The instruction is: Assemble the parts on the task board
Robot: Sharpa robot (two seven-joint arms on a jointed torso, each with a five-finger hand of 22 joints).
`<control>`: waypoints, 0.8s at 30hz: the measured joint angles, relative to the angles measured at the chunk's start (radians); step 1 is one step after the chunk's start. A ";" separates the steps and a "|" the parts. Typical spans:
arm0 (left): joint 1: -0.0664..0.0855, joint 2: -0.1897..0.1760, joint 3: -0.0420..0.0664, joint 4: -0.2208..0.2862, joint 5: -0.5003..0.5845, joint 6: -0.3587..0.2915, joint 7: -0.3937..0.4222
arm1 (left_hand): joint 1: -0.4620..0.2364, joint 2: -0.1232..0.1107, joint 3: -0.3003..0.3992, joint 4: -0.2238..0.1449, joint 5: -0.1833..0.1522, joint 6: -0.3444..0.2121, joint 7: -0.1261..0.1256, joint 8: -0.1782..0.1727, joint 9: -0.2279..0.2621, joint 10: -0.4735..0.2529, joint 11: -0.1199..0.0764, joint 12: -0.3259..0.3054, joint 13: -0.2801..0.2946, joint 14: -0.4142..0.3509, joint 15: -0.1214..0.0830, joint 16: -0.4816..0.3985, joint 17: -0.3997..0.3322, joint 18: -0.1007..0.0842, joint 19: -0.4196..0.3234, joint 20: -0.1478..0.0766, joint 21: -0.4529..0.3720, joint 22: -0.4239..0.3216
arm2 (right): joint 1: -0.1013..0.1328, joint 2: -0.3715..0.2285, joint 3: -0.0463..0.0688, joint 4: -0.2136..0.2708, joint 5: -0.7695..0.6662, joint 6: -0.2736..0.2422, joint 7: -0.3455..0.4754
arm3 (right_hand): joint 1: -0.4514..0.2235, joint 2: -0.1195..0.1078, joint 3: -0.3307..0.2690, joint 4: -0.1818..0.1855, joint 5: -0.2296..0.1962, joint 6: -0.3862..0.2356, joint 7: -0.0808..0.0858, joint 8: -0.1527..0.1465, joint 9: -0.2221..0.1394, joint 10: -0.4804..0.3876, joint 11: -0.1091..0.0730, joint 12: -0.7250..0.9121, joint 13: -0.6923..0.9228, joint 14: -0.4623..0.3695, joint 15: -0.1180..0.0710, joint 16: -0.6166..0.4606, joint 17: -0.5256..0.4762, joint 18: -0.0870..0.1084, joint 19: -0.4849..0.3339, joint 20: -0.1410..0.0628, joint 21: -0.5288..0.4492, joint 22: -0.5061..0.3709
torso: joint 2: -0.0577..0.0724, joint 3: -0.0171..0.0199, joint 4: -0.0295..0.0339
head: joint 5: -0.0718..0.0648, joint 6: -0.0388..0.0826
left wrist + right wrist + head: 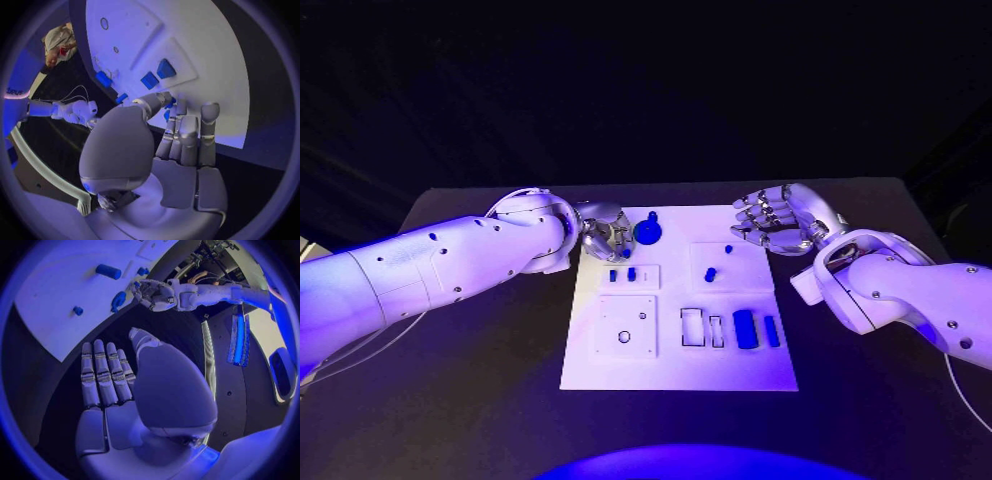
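The white task board (678, 355) lies in the middle of the black table. At its far left corner stands a blue round part (648, 232) with a small knob. My left hand (606, 236) is at that part's left side with its fingers part open, not gripping it; the blue part (170, 102) shows at the fingertips in the left wrist view. Two small blue pegs (622, 274) stand in a raised square, and another peg (711, 273) stands right of them. My right hand (776, 220) hovers at the board's far right corner, fingers stretched out, holding nothing.
Two blue blocks (757, 329) lie at the board's right side, beside two empty slots (702, 328). A square plate with a hole (626, 325) sits at the near left. A tiny blue peg (728, 249) stands near the right hand. Bare black table surrounds the board.
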 measured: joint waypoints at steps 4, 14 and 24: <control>0.000 -0.003 0.000 0.003 0.001 -0.003 0.000 | -0.001 -0.001 -0.006 0.000 0.000 -0.026 -0.007 -0.017 -0.007 -0.024 0.004 0.020 0.015 -0.008 0.001 0.000 -0.006 0.000 -0.009 0.002 -0.007 -0.013 | 0.000 0.000 0.000 0.000 0.000 0.000 0.000 | 0.000 0.000 0.000 0.000 0.000 0.000 0.000 0.000 0.000 0.000 0.000 0.000 0.000 -0.004 0.004 0.000 -0.001 0.000 0.000 0.000 0.000 -0.001 | 0.000 0.0000 0.0000 | 0.000 0.001; 0.000 -0.012 0.000 0.012 0.005 -0.011 0.000 | -0.001 -0.001 -0.014 -0.002 0.000 -0.026 -0.007 -0.021 -0.008 -0.091 0.012 0.086 0.057 -0.022 0.014 0.010 -0.016 0.000 -0.024 0.010 -0.015 -0.026 | 0.000 0.000 0.000 -0.001 0.000 0.001 -0.001 | 0.000 0.000 0.000 0.000 0.000 0.000 0.000 0.000 0.000 0.000 0.000 0.000 0.000 -0.004 0.004 0.000 -0.001 0.000 0.000 0.000 0.000 -0.001 | 0.000 -0.0004 -0.0002 | 0.000 0.000; -0.001 -0.040 0.006 0.016 0.011 -0.013 0.000 | -0.001 -0.001 -0.016 -0.005 0.000 -0.026 -0.007 -0.033 -0.012 -0.147 0.020 0.139 0.088 -0.046 0.019 0.015 -0.044 0.000 -0.053 0.015 -0.030 -0.050 | -0.001 0.000 0.000 -0.021 0.000 0.009 -0.004 | 0.004 -0.004 0.000 0.000 0.000 0.000 0.000 -0.004 -0.002 0.000 0.000 -0.006 -0.001 -0.004 0.004 0.000 -0.008 0.000 -0.004 0.004 0.000 -0.005 | -0.001 -0.0005 -0.0005 | -0.002 0.003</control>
